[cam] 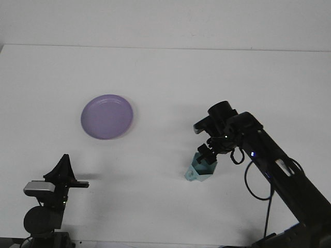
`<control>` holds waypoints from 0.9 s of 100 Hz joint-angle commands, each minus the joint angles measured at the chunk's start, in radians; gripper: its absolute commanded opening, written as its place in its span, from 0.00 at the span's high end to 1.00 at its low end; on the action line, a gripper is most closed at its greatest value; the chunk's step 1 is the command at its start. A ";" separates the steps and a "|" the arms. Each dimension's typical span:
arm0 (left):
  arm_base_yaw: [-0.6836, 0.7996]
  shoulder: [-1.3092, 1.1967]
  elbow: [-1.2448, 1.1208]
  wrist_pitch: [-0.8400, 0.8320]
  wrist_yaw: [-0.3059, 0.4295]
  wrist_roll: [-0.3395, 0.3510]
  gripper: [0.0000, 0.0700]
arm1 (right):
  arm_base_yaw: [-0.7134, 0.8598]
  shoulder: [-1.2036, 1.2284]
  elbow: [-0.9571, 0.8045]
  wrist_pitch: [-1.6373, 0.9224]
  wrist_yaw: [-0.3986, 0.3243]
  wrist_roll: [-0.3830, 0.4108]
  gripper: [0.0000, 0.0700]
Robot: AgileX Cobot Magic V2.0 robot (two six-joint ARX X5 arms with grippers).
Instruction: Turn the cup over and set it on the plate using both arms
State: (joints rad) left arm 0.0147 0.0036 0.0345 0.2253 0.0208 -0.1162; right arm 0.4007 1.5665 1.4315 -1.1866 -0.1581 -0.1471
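A teal cup (199, 171) rests on the white table right of centre, upright, with its mouth facing up. My right gripper (207, 154) reaches down onto its upper rim and is shut on it. The purple plate (107, 117) lies flat at centre left, with nothing on it, well apart from the cup. My left gripper (83, 184) is parked low at the front left, pointing to the back, shut and holding nothing.
The right arm (274, 165) slopes down to the lower right corner with loose cables hanging beside it. The left arm's base (44, 217) stands at the bottom left. The table's far edge (165, 47) runs across the top.
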 commanded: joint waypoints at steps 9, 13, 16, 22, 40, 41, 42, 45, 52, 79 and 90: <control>0.000 0.000 -0.011 0.040 -0.001 -0.148 0.98 | -0.054 -0.148 0.031 0.086 -0.012 0.012 0.53; 0.000 0.000 -0.009 0.038 0.000 -0.160 0.98 | -0.076 -0.194 0.030 0.113 -0.022 0.016 0.53; 0.000 0.000 -0.007 0.037 0.003 -0.166 0.98 | -0.096 -0.230 0.027 0.136 -0.032 0.018 0.53; 0.000 0.000 -0.004 0.037 0.015 -0.186 0.98 | -0.138 -0.305 0.015 0.179 -0.041 0.023 0.53; -0.003 0.013 0.035 0.027 0.069 -0.296 0.98 | -0.272 -0.575 -0.138 0.362 -0.044 0.028 0.54; -0.003 0.014 0.038 0.026 0.074 -0.298 0.98 | -0.279 -0.591 -0.153 0.375 -0.044 0.030 0.54; -0.003 0.017 0.042 0.024 0.080 -0.298 0.98 | -0.286 -0.609 -0.169 0.388 -0.043 0.032 0.54; -0.003 0.024 0.053 0.019 0.100 -0.297 0.98 | -0.307 -0.660 -0.218 0.430 -0.043 0.042 0.54; -0.003 0.053 0.092 -0.011 0.137 -0.296 0.98 | -0.353 -0.779 -0.345 0.519 -0.043 0.067 0.54; -0.012 0.294 0.320 -0.150 0.297 -0.246 0.98 | -0.446 -1.130 -0.784 0.785 -0.043 0.106 0.54; -0.044 0.439 0.433 -0.206 0.368 -0.197 0.98 | -0.453 -1.201 -0.887 0.830 -0.040 0.106 0.54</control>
State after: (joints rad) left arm -0.0143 0.3740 0.4088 0.0364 0.3542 -0.3653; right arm -0.0479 0.3836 0.5720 -0.3916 -0.2016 -0.0620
